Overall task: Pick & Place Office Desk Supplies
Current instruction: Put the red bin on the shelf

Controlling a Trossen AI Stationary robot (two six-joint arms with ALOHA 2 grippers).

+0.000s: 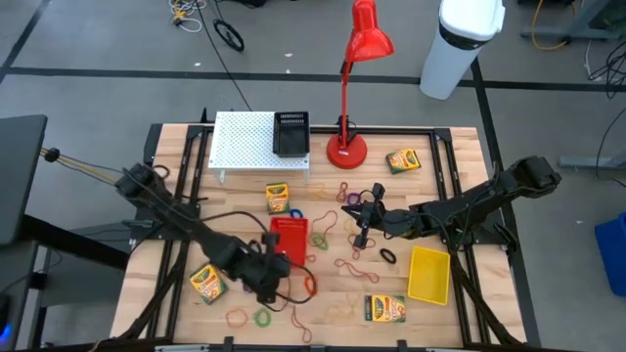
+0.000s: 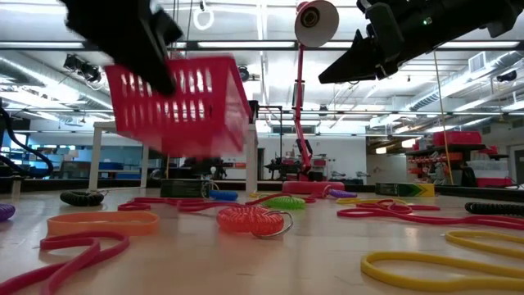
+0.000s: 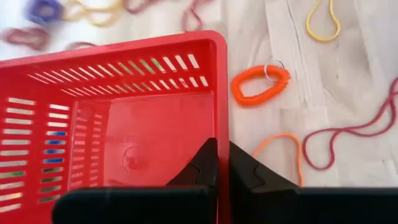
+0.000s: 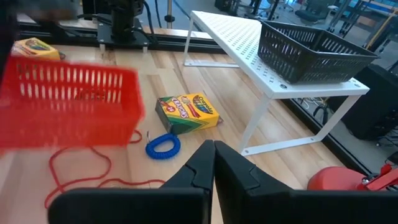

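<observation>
My left gripper [image 3: 217, 163] has its fingers pinched tight on the rim of the red slotted plastic basket [image 3: 124, 124], and the low view shows that basket hanging clear of the wooden table [image 1: 460, 303], tilted, at the near-left of centre. The grip takes only one thin wall at one edge, so I judge the main risk is the basket swinging or twisting out of the pinch if I move briskly. It looks empty inside, as far as the wrist view lets me see.

The supplies are still scattered. A green-and-yellow crayon box [image 1: 278, 197] sits just in front of the white perforated metal rack [image 1: 245, 142] at the far left, another crayon box [image 1: 402, 160] lies far right, and two more lie near the front edge, one left [image 1: 205, 282] and one right [image 1: 384, 308]. Thin rubber-band loops [image 1: 323, 231] in red, brown and other colours trail across the middle, with an orange coiled spiral band [image 3: 260, 85] lying just beside the basket. If I lower the basket carelessly it could land on that coil or snag a loop and drag it.

My right gripper [image 1: 366, 211] hovers above mid-table, fingers together and holding nothing. It hangs close to the tall red desk lamp [image 1: 352, 88], so a wide swing might knock the lamp over.
</observation>
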